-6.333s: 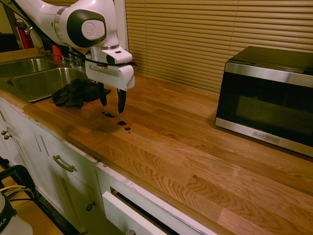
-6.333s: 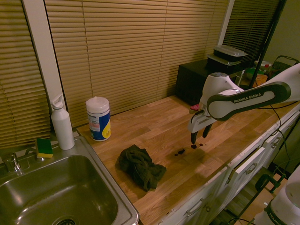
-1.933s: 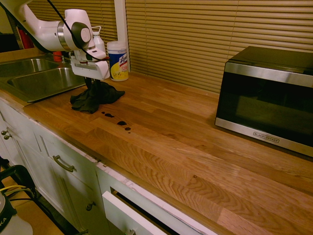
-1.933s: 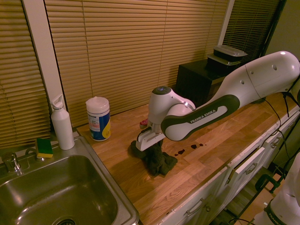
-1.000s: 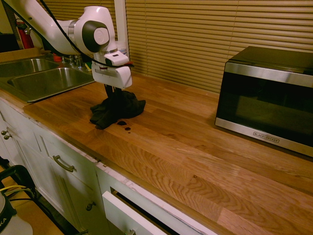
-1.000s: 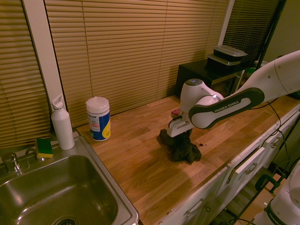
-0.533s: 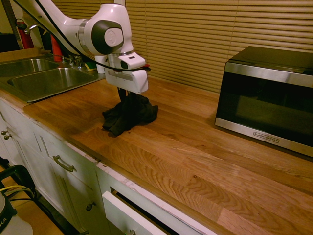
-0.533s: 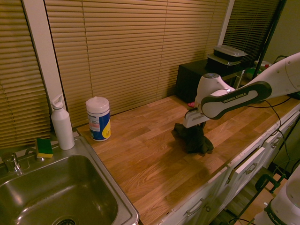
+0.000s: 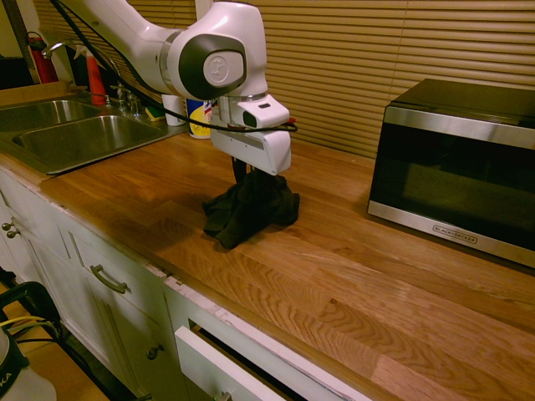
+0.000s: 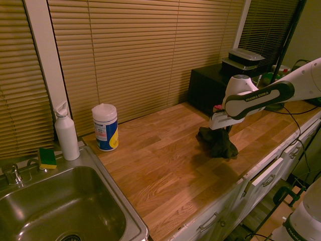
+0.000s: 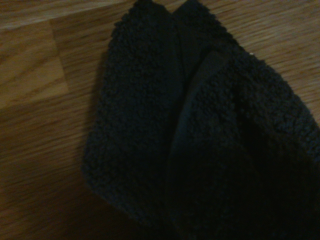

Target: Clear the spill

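Observation:
My gripper (image 9: 243, 178) is shut on the top of a black cloth (image 9: 251, 210), and its fingertips are buried in the fabric. The cloth hangs in a bunch from the gripper (image 10: 221, 132), with its lower folds resting on the wooden counter (image 9: 334, 276). Seen from the other side, the cloth (image 10: 218, 143) lies near the counter's front edge. Up close, the wrist view is filled by the nubby cloth (image 11: 200, 125) lying on the wood. The spill is hidden: no dark drops show on the wood around the cloth.
A microwave (image 9: 456, 163) stands at the back of the counter past the cloth. The steel sink (image 10: 55, 211) is at the other end, with a wipes canister (image 10: 105, 127), a white bottle (image 10: 66, 132) and a sponge (image 10: 47, 157) beside it.
The gripper has dragged the cloth along the counter away from the sink, towards the microwave. It passed over the spot where dark drops lay a second ago, and they no longer show.

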`<action>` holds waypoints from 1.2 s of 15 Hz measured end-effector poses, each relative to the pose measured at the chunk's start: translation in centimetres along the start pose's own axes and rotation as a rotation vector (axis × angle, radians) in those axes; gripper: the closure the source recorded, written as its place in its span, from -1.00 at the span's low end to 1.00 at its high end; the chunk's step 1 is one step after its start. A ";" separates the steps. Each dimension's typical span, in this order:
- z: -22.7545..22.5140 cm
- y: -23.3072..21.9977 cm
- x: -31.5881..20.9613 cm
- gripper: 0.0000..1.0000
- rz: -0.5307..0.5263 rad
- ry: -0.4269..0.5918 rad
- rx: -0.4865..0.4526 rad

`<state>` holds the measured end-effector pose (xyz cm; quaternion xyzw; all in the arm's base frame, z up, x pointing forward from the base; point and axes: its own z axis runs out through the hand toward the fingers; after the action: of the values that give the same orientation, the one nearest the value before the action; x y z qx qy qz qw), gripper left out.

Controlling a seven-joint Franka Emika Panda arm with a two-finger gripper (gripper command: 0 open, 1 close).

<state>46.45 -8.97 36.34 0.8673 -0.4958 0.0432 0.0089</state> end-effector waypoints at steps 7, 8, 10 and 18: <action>-0.1 -7.8 -12.1 1.00 -0.120 0.007 0.005; 0.2 -8.8 -14.1 1.00 -0.136 0.006 0.005; 0.2 -10.8 -17.5 1.00 -0.161 0.008 0.009; -0.2 -19.4 -29.0 1.00 -0.238 0.027 0.010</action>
<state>48.52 25.79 34.63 0.9194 -0.3889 0.0559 0.0165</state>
